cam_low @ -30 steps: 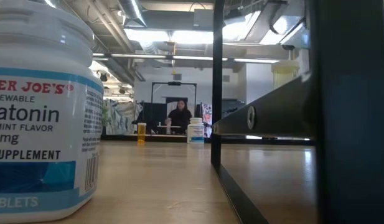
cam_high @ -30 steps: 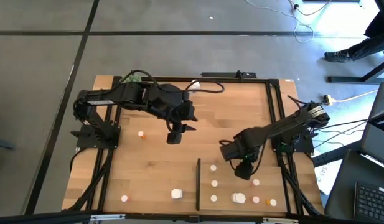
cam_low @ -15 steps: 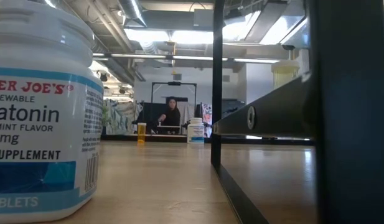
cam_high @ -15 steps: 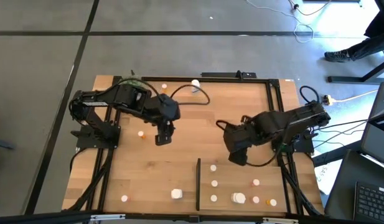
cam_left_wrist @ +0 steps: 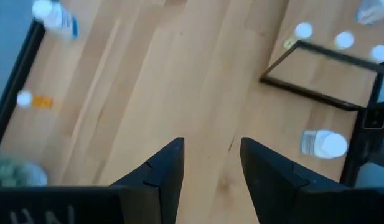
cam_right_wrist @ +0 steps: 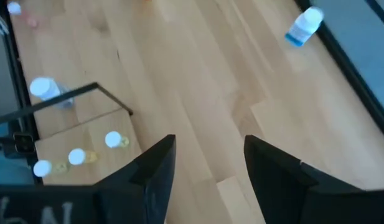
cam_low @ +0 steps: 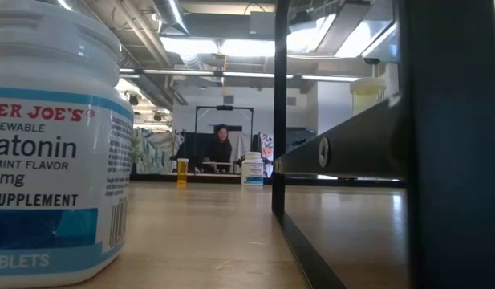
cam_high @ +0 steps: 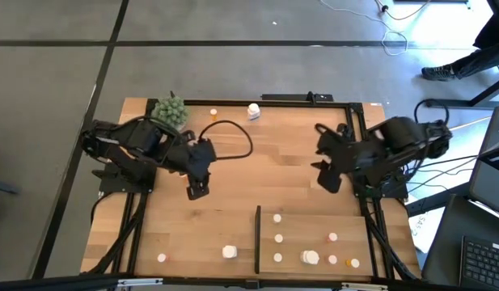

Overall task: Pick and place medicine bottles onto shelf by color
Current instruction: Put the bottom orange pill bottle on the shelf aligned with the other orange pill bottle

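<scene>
We see the left pincer at centre-left and the right pincer at centre-right, both folded back above the worktop, fingers parted, empty.

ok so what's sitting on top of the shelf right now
The shelf holds about six small bottles, white and orange, plus one chunkier white bottle. Nothing covers them.

The wooden table holds small bottles on the shelf at the lower right, a white bottle at the bottom, and a green potted plant at the upper left.
</scene>
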Available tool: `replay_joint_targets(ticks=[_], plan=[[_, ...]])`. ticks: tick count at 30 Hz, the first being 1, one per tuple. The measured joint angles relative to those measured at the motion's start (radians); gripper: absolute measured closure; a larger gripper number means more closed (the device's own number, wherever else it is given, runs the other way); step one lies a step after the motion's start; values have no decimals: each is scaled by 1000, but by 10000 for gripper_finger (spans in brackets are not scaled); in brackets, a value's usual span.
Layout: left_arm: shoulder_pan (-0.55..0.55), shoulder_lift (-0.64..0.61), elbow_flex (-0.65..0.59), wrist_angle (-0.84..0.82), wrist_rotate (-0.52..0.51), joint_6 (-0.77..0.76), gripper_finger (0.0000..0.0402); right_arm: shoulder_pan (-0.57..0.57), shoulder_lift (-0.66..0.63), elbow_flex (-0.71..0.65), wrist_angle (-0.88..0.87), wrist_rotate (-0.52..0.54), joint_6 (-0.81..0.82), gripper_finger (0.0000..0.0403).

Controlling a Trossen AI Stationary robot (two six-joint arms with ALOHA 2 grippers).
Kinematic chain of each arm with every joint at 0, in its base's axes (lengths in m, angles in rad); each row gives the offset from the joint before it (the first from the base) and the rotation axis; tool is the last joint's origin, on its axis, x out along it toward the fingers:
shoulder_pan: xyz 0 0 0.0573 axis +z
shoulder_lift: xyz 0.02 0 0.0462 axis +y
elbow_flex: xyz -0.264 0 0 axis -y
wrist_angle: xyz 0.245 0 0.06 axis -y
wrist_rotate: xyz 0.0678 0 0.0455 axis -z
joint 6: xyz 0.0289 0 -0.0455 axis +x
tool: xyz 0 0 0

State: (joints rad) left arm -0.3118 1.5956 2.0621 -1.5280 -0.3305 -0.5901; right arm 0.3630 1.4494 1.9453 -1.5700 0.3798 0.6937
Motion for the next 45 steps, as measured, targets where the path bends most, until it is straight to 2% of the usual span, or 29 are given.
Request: replay_joint_targets(ticks=[2,12,18,25,31,40,45], plan=[[-18,-4,-1,-49,-1,-71,250,0,-20,0,3,13,-18,211],[-28,-12,-69,-43,2,-276,250,1,-37,0,35,-14,-124,211],[9,-108,-245,-43,23,-375,250,2,-61,0,43,-39,-187,211],[86,-253,-472,-44,86,-605,250,0,-99,0,63,-42,-319,211],[185,-314,-614,-43,132,-803,250,-2,-100,0,99,-52,-481,211],[333,-327,-843,-2,292,-811,250,-131,-99,0,169,-178,-621,211],[384,-325,-980,143,296,-697,250,-209,-99,0,187,-198,-622,211]])
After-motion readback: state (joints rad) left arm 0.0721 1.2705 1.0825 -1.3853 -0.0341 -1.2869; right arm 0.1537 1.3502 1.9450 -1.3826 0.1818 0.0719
